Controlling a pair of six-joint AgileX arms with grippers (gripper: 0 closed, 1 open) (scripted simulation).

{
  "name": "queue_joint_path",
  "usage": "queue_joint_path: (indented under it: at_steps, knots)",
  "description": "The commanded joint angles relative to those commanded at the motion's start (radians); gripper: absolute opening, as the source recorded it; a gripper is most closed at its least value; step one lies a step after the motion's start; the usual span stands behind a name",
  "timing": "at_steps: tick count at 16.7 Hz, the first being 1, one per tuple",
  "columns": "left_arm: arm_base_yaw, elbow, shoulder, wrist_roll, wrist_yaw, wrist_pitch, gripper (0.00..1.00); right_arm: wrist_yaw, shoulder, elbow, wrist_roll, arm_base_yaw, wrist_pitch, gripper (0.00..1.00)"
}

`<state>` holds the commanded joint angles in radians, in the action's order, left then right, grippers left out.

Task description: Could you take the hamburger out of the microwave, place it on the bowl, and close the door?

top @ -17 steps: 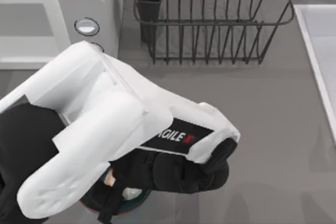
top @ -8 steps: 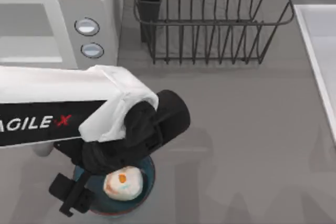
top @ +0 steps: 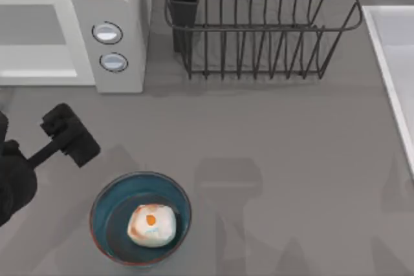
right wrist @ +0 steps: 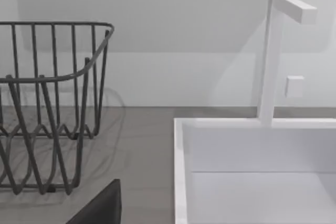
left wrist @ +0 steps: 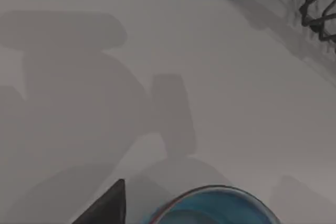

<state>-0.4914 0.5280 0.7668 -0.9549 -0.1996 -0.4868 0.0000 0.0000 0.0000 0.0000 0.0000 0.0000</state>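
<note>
My grey table (top: pixel 310 159) carries everything, and the biggest thing on it is the white microwave (top: pixel 123 4) at the far left, its two round knobs (top: pixel 107 32) facing up at the top camera. I can't pick out the door as a separate panel from above, so I won't say how it stands; going by the task I judge that closing it is the step left. Beside the microwave stands the black wire dish rack (top: pixel 259 24), and along the table's right edge runs a white sink (right wrist: pixel 252 150) with its faucet (right wrist: pixel 270 51), seen from my right wrist camera.

Nearer the front left sits the teal bowl (top: pixel 107 201), and the hamburger (top: pixel 151 224) lies inside it, resting on the dark bottom — so the placing looks done.

My left gripper (top: pixel 68 135) hovers between the microwave and the bowl, apart from both, carrying nothing; whether its fingers are spread or closed I cannot tell. The left wrist camera looks down on bare table with the bowl's rim just below.

The hamburger looks small, light and soft — if I had to take it again I'd pinch it gently across its rounded sides, since a hard squeeze would probably crush it. The door I judge stiff and light on its hinge, better pushed on its flat face near the free edge than gripped
</note>
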Motion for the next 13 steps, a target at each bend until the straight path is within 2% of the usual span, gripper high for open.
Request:
queue_joint_path:
  at_steps: [3,7,10,13]
  knots:
    - [0.157,-0.187,-0.324,0.376,0.087,0.186,1.00,0.000,0.000,0.000,0.000,0.000,0.000,1.00]
    - [0.344,-0.388,-0.617,0.734,0.162,0.370,1.00,0.000,0.000,0.000,0.000,0.000,0.000,1.00]
    - [0.445,-0.486,-0.734,0.892,0.190,0.453,1.00,0.000,0.000,0.000,0.000,0.000,0.000,1.00]
    - [0.491,-0.528,-0.767,0.955,0.200,0.487,1.00,0.000,0.000,0.000,0.000,0.000,0.000,1.00]
